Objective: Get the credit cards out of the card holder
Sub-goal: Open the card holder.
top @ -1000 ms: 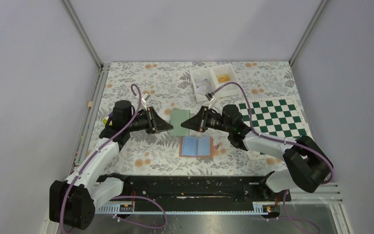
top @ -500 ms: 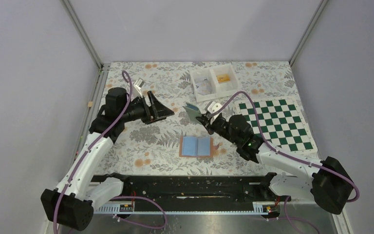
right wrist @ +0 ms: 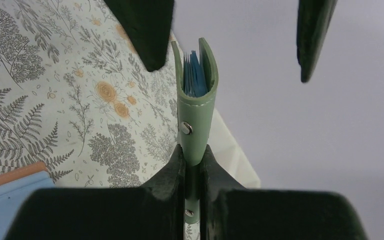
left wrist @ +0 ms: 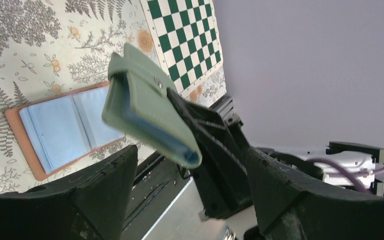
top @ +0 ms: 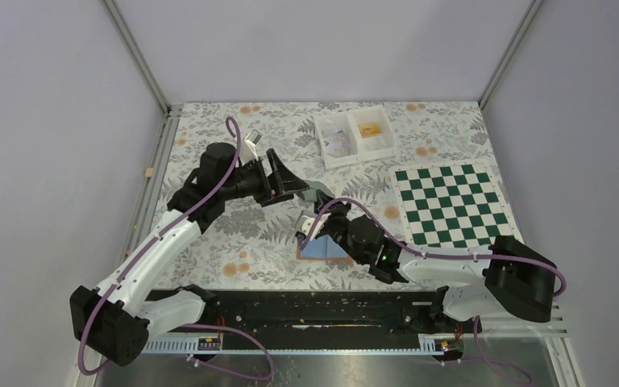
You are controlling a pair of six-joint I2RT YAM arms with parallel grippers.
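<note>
The card holder lies open on the table, tan cover down and light-blue pockets up, partly under my right arm; it also shows in the left wrist view. No credit cards show in its pockets. My right gripper is shut on the tab end of a closed green wallet with a snap stud and blue leaves inside, held in the air. My left gripper is open. Its fingers stand wide on either side of the wallet's free end without touching it.
A white two-compartment tray with small items stands at the back. A green-and-white chessboard mat lies at the right. The floral cloth covers the table, and a black rail runs along the near edge.
My left gripper let go of the green wallet and opened, pulled back, then returned. My right gripper turned the wallet in the air, over the open card holder.
</note>
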